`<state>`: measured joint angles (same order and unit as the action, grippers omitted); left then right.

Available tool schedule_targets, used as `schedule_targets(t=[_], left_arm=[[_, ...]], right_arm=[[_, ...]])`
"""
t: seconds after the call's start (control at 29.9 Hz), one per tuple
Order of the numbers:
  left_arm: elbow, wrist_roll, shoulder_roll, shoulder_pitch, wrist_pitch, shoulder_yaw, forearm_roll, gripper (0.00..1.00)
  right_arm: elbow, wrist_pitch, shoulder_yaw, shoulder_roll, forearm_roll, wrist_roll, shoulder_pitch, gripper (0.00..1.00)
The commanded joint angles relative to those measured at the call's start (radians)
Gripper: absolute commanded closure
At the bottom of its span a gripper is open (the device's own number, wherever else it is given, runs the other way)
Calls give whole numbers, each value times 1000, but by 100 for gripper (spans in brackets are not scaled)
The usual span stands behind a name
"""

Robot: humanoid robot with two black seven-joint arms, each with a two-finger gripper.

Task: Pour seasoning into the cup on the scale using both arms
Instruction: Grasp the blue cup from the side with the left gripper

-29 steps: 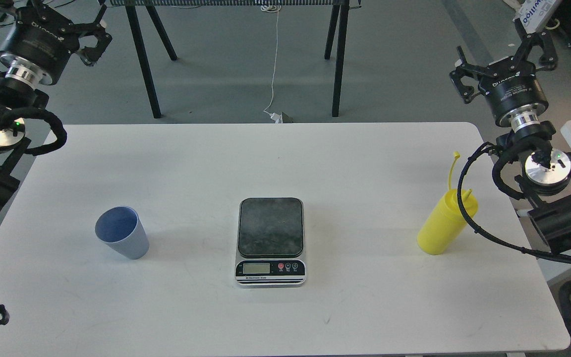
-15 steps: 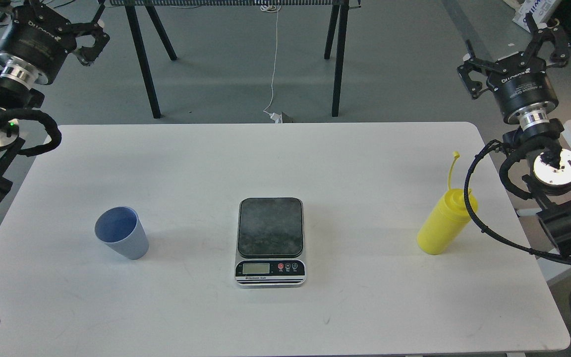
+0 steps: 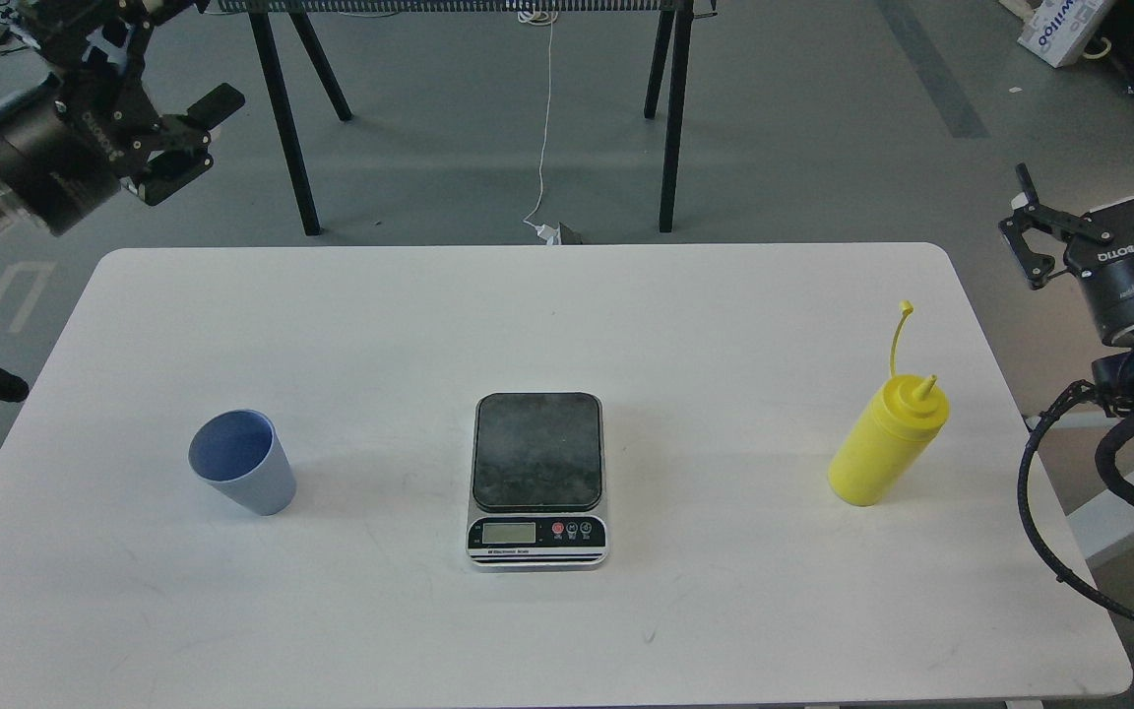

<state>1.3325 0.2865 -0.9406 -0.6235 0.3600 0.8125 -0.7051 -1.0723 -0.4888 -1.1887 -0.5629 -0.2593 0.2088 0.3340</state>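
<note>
The pale blue cup point(image 3: 242, 463) stands upright and empty on the white table point(image 3: 567, 315), left of centre. The scale point(image 3: 537, 478) sits at the middle with a bare dark platform. The yellow seasoning bottle point(image 3: 887, 443) stands upright at the right, its nozzle uncovered and its cap strap sticking up. My left gripper point(image 3: 173, 84) is open and empty, high beyond the table's back left corner, far from the cup. My right gripper point(image 3: 1099, 167) is open and empty, off the table's right edge, behind and to the right of the bottle.
Black table legs point(image 3: 282, 108) and a white cable point(image 3: 542, 118) stand on the grey floor beyond the table's far edge. My right arm's black cabling point(image 3: 1049, 512) hangs beside the table's right edge.
</note>
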Motion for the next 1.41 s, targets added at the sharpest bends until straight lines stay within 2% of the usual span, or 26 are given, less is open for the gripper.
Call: schedule_targets(t=[0.0, 0.13, 0.3, 0.4, 0.47, 0.57, 0.74, 0.8, 0.9, 0.97, 1.0, 1.04, 1.17, 1.37], left_arm=[[34, 45, -39, 70, -23, 1, -297, 7], [36, 56, -66, 134, -76, -4, -552, 10], [31, 56, -69, 260, -223, -35, -922, 13], [13, 74, -76, 297, -320, -103, -1115, 23], [-60, 92, -72, 294, -377, -165, -1239, 25], [-183, 92, -50, 286, -449, -237, -1320, 27], [-234, 95, -6, 283, -457, -286, -1324, 44], [-248, 95, 8, 278, -457, -303, -1326, 60], [-251, 95, 19, 269, -457, -320, -1327, 71], [-251, 98, 19, 266, -457, -328, -1327, 83], [-251, 100, 17, 266, -457, -331, -1324, 93], [-251, 100, 17, 266, -457, -331, -1326, 96], [-245, 106, 17, 240, -460, -329, -1320, 97], [-184, 148, 11, 153, -443, -331, -1317, 98]], right_arm=[[-6, 0, -3, -17, 0, 0, -7, 0], [-8, 0, -12, -34, -2, -2, -7, 0], [-8, 0, -15, -48, -2, -2, -13, 0], [-8, 0, -17, -54, -2, -2, -12, 0], [-8, 0, -17, -54, -2, -2, -12, 0], [-8, 0, -17, -54, -2, -2, -12, 0], [-25, 0, -19, -54, -2, -2, -12, 0], [-25, 0, -19, -54, -2, -2, -10, 0], [-25, 0, -19, -54, -2, -2, -10, 0], [-21, 0, -19, -54, 0, -2, -10, 0], [-20, 0, -19, -54, 0, -2, -10, 0], [-18, 0, -19, -54, 0, -2, -10, 0], [-17, 0, -19, -54, 0, -2, -12, 0], [-15, 0, -17, -57, 2, -2, -13, 0]])
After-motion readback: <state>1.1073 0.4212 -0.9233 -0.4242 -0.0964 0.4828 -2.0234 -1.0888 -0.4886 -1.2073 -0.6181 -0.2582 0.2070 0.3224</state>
